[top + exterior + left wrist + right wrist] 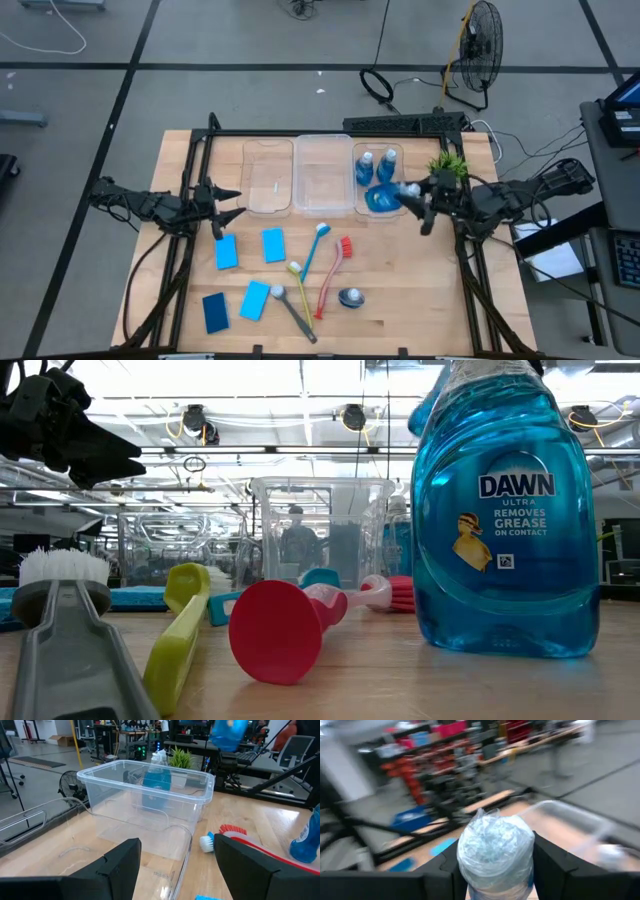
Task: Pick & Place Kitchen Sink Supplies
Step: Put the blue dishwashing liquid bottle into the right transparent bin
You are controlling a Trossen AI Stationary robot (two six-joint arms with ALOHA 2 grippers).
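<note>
Roughly halfway on bottles: two sit in the right bin (377, 172) near the table's far edge, right gripper (412, 193) clenched on a third bottle (383, 198) over it, left gripper (228, 204) released, one bottle (350, 297), sponges (226, 253), brushes (333, 275) left.

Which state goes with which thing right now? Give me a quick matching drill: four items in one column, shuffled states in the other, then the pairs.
Things:
1. right tool
2. left tool
3. small clear bottle of blue liquid near the table's front
4. middle clear plastic bin

States:
A. open, holding nothing, beside the left clear bin
B. standing upright on the wooden table
C. shut on a clear bottle of blue liquid over the right-hand bin
D. empty

Pairs: 1-C, 2-A, 3-B, 4-D
</note>
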